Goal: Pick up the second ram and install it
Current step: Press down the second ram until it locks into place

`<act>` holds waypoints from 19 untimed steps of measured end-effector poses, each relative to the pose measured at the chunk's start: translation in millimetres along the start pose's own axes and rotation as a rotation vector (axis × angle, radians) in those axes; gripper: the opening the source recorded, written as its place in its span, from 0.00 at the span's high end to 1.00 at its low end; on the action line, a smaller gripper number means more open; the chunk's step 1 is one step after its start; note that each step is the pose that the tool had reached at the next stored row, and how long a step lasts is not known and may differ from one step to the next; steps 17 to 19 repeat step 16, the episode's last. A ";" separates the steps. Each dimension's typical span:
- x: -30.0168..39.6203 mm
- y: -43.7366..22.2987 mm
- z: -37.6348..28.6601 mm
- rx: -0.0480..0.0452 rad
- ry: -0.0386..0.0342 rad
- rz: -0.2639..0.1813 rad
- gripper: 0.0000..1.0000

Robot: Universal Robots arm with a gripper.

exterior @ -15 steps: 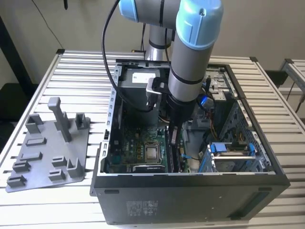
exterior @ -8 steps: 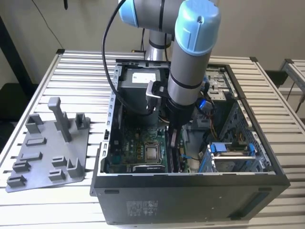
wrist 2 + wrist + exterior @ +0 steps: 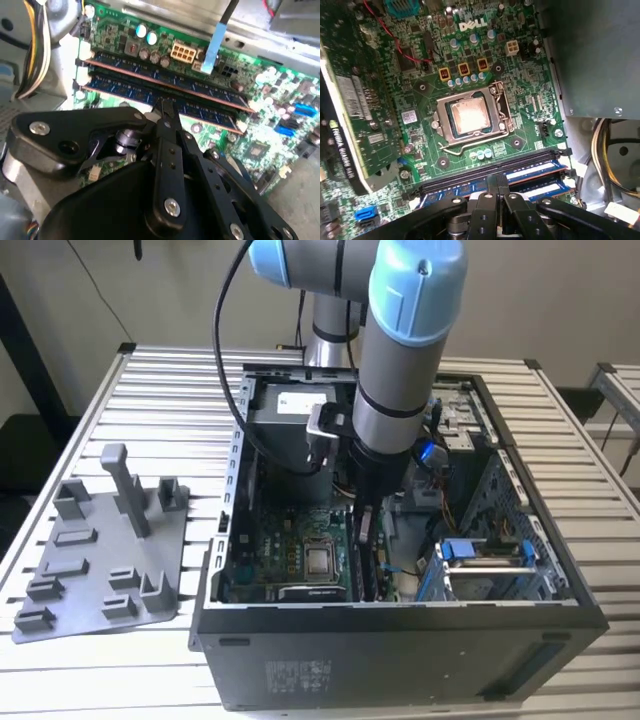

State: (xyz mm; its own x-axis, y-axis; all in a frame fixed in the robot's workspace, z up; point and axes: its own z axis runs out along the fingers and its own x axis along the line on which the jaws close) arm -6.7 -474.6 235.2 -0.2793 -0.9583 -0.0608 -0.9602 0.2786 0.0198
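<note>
The arm reaches down into the open computer case [image 3: 400, 570], which sits on a slatted table [image 3: 170, 390]. In the exterior view the gripper [image 3: 363, 525] hangs over the memory slots, just at 3 o'clock of the processor socket [image 3: 320, 560] as that view shows it.

In the second wrist view the gripper's fingers [image 3: 167, 117] are pressed together, their tips resting on the top edge of the second ram [image 3: 165, 97], which lies lengthwise in its slot on the green motherboard [image 3: 260, 145]. Another memory stick [image 3: 150, 70] sits seated in the slot just beside it, parallel. Whether the second ram is fully clicked home cannot be told.

In the first wrist view the fingers [image 3: 497, 190] stand closed over the row of slots [image 3: 520, 167], with the processor in its socket [image 3: 470, 116] beyond them.

The grey fixture plate [image 3: 100, 560] with upright posts lies on the table at 9 o'clock of the case in the exterior view.
</note>
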 end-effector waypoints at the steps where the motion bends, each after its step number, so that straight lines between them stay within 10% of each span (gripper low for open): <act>1: -0.4 0.1 -4.4 0.0000 -0.0002 0.000 0.89; 8: -2.1 0.5 -33.6 -0.0010 0.0006 0.000 0.89; 19: -2.1 0.6 -34.1 -0.0011 0.0003 0.000 0.89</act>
